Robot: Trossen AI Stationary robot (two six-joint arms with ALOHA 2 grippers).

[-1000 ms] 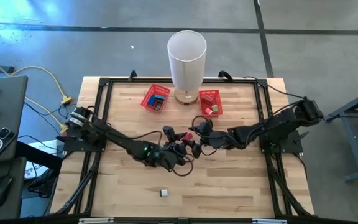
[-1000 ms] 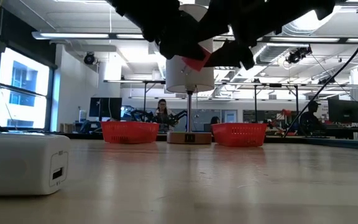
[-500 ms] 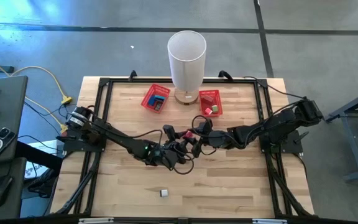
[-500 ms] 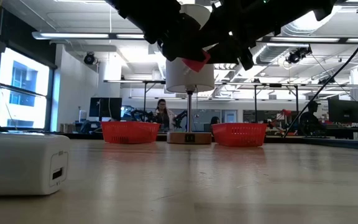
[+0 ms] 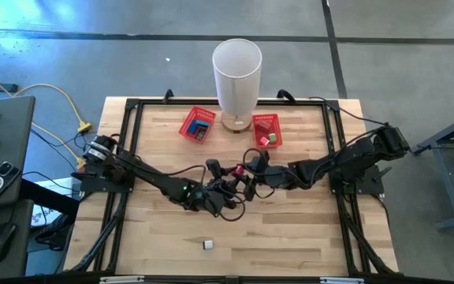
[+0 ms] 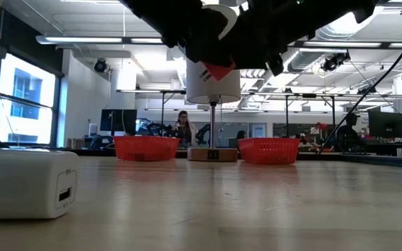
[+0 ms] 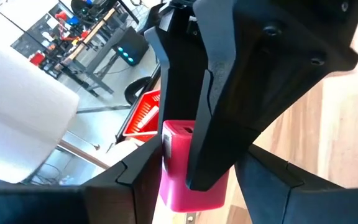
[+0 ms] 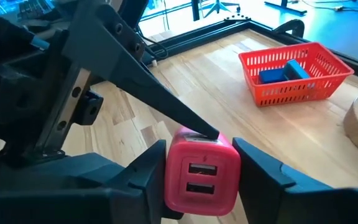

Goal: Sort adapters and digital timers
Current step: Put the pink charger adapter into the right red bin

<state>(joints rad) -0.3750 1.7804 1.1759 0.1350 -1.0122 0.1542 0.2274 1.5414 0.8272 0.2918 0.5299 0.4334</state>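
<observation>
You have both end effectors meeting above the middle of the tabletop (image 5: 290,237), where the right end effector (image 8: 201,177) is clamped on the pink adapter (image 8: 201,171) and the left end effector (image 7: 191,155) has its fingers closely flanking that same adapter without a clear grip. A white adapter (image 5: 207,244) lies alone near the front edge, well apart from the two red baskets (image 5: 198,125) beside the white lamp (image 5: 236,75)
</observation>
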